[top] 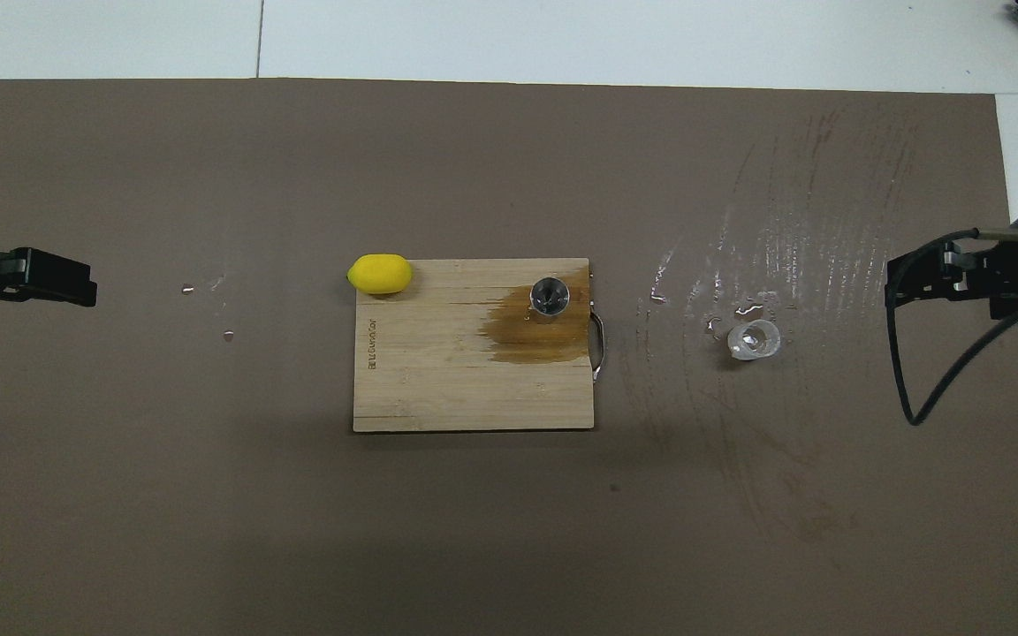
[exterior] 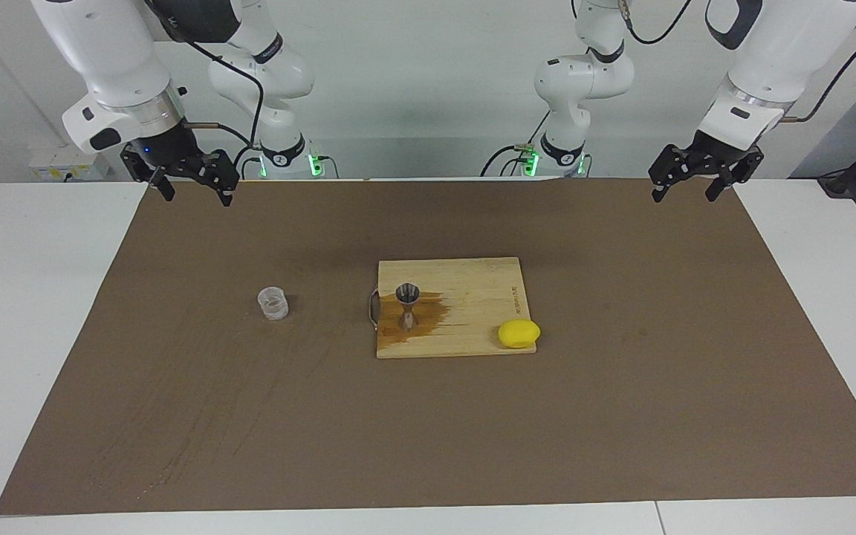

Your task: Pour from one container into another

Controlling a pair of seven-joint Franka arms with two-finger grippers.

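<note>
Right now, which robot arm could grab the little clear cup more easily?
Probably the right: the clear cup stands toward its end of the table, and the right gripper is open. The left gripper waits at the other end.

Steel jigger [exterior: 406, 305] upright on board [exterior: 480, 297], clear cup [exterior: 273, 303] beside

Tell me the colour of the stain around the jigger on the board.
Dark amber-brown stain on the pale wooden board around the jigger; clearest overhead.

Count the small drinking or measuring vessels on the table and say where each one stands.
2. The small clear cylindrical cup stands on the brown mat toward the right arm's end; the silvery hourglass-shaped steel jigger stands on the wooden cutting board. None looks hidden.
</note>
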